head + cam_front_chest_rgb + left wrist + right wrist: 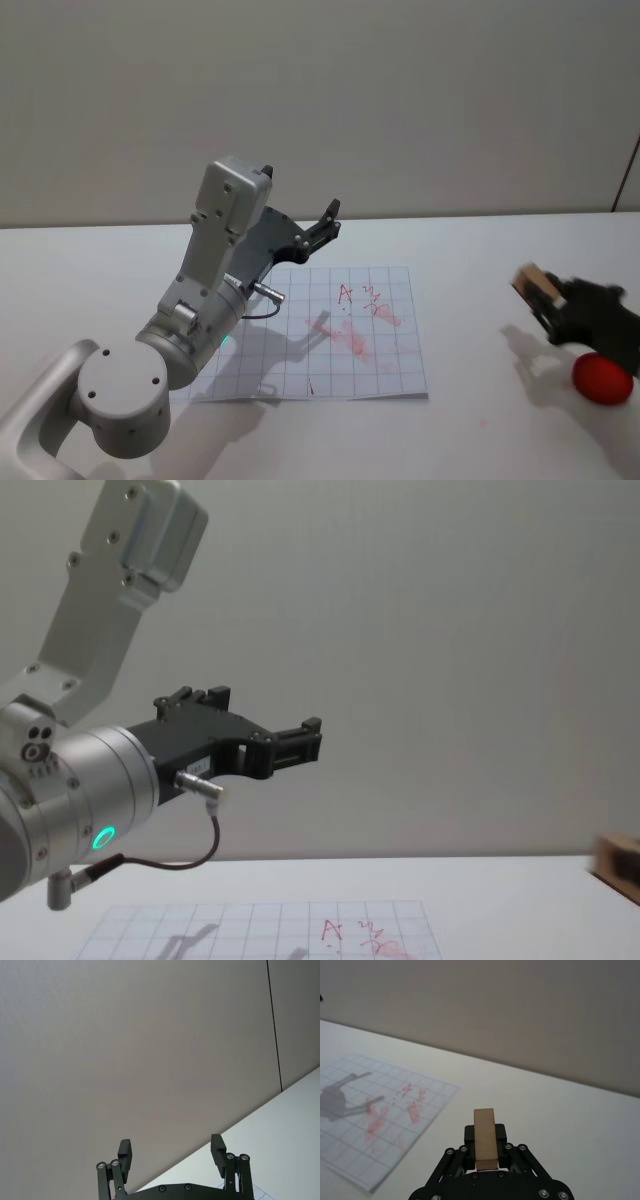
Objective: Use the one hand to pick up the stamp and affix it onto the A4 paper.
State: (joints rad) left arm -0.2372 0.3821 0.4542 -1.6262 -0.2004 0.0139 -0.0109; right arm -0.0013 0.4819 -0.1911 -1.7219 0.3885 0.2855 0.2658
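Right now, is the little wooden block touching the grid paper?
Apart. The head view shows the tan wooden stamp held in the right gripper, beside the white grid paper.

The A4 paper (330, 335) lies on the table (480, 260). The right gripper (545, 297) with the stamp (530, 278) hangs at its 3 o'clock, the left gripper (327, 222) above its 11 o'clock corner.

Soft, even light is cast from above over the white table (480, 250), and no glare is seen. Grey shadows of the left gripper (328, 222) are thrown onto the A4 paper (400, 290). The right gripper (545, 300) is smeared by motion blur in the head view.
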